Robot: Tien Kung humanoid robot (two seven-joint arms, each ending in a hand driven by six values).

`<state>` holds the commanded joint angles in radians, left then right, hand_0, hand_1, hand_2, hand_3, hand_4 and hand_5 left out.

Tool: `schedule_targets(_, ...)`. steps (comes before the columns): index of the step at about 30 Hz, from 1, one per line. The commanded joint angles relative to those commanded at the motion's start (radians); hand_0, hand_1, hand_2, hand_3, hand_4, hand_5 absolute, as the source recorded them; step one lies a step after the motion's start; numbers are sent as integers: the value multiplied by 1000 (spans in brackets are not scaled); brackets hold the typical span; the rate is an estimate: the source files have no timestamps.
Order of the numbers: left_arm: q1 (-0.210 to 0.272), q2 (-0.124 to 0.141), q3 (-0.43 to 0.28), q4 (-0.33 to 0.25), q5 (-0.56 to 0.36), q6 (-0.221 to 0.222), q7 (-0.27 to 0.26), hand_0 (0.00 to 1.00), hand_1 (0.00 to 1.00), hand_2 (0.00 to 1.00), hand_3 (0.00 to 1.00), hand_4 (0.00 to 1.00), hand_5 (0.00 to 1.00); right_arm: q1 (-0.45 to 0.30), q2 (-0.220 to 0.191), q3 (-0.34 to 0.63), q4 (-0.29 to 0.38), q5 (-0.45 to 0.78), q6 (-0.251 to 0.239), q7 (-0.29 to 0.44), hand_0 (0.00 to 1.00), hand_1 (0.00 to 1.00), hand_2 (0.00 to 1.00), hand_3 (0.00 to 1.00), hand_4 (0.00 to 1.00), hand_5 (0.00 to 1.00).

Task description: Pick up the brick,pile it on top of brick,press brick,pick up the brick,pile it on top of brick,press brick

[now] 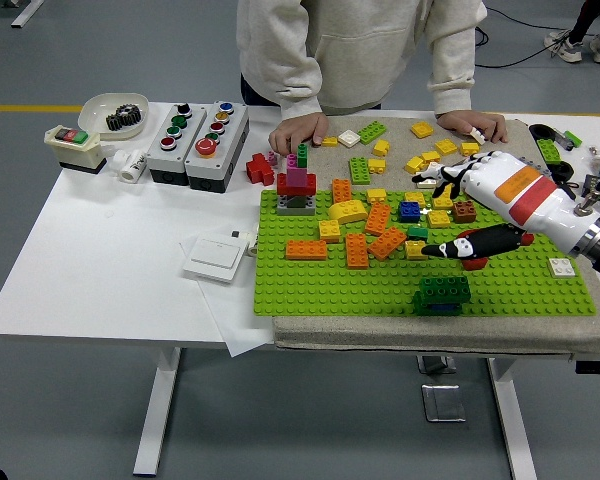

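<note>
Head view: the right hand [495,205] is seen raised over the green baseplate [320,290], fingers [450,176] spread and relaxed, nothing gripped. The dark green brick stack [442,292] is found below the fingers, toward the counter's near edge, clear of the hand and seated on the baseplate. Loose orange bricks [357,250] are scattered to the left of the fingers. A person's two hands [298,131] are rested on the counter's [100,260] far side.

one high head view looks forward and down over the white table [100,270] from its near edge.
</note>
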<state>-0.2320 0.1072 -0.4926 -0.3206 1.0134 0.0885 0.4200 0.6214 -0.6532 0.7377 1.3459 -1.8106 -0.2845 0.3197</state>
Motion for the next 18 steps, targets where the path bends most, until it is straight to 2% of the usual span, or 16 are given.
schedule_targets(2,6,-2,-4,2,7,-1,1,646,710,721,587,665,663,-22,6,26,9,65,11,-24,805,722,804,847,998,812)
schedule_targets(3,9,-3,-7,3,11,-2,2,648,709,723,587,664,661,-32,7,37,15,97,16,-37,839,775,831,847,998,820)
schedule_targets(7,17,-5,-14,5,21,-4,5,648,709,723,587,664,661,-66,8,70,32,155,31,-81,839,775,831,847,998,820)
schedule_targets(14,30,-10,-20,11,25,1,4,648,709,724,586,665,663,-144,11,146,62,93,43,-83,863,799,836,839,974,839)
schedule_targets(15,31,-10,-21,11,26,1,4,649,708,724,587,664,661,-152,12,153,65,87,42,-81,829,772,811,773,917,820)
schedule_targets(18,35,-12,-22,13,23,4,4,649,708,724,587,664,661,-196,20,193,85,52,43,-67,829,772,811,773,917,820)
